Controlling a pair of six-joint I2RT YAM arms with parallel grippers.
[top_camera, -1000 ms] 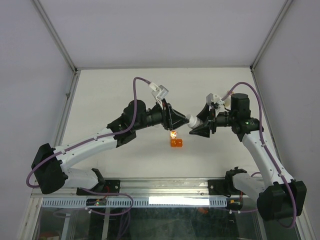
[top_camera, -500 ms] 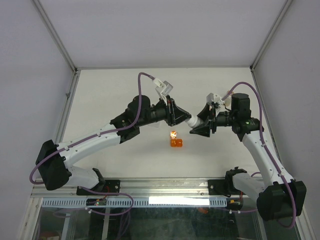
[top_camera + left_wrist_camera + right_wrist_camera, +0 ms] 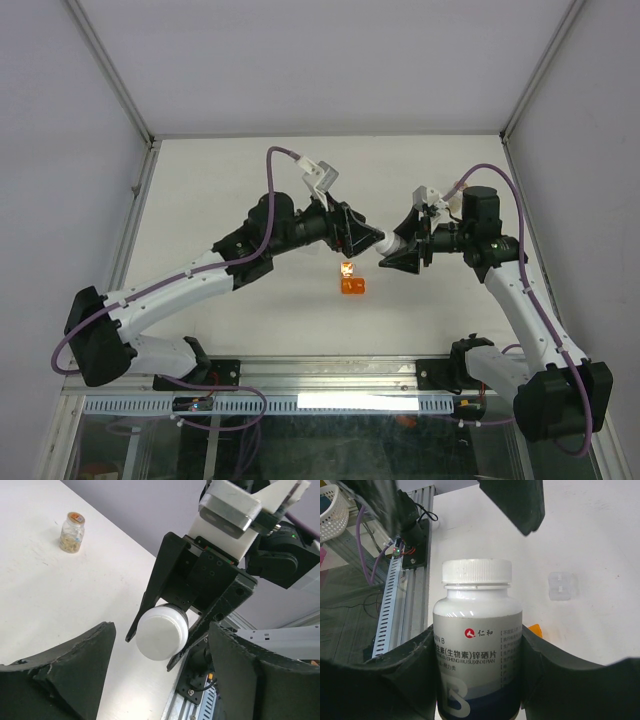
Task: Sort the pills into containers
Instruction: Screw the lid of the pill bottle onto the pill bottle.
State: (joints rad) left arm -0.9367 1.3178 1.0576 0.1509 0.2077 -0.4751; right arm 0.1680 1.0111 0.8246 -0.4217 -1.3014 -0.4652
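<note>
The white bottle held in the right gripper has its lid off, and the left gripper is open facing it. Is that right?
Not quite: the lid is on. The right wrist view shows the white bottle clamped in the right gripper with its ribbed white lid in place. The rest holds: the left gripper is open, facing the lidded end.
</note>
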